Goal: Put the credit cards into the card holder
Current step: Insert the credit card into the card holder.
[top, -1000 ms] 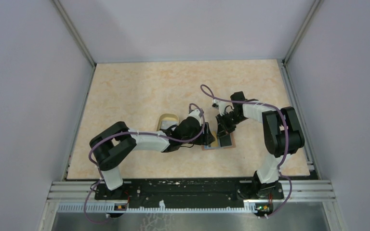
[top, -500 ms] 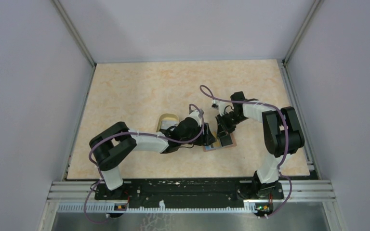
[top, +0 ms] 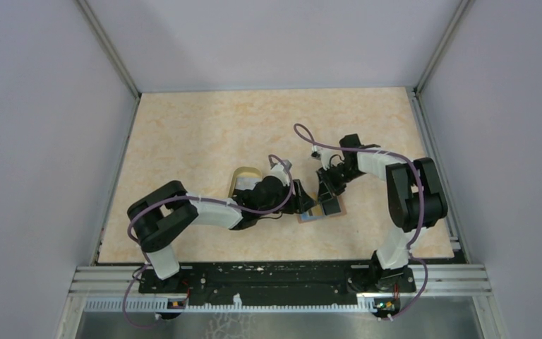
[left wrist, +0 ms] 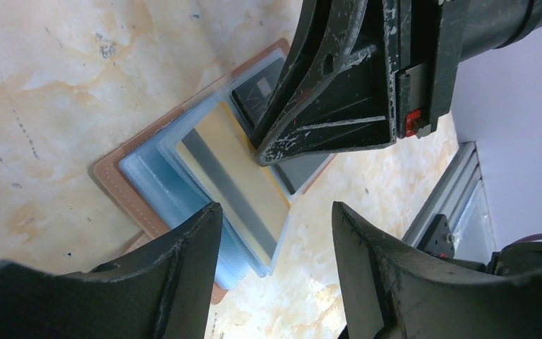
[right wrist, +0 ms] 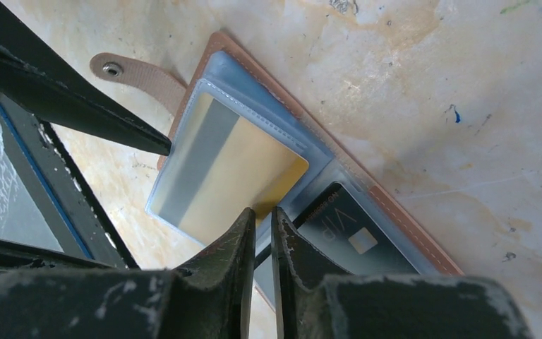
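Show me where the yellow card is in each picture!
Top external: the yellow card is a tiny speck, hard to see, just right of the middle, on the open card holder.
Left wrist: middle of the picture.
Right wrist: a little left of the middle.
Shared landmark: the card holder's reddish-brown rim under it.

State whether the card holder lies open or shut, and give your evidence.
Open: the card holder lies spread flat, blue sleeves facing up, a gold card showing.
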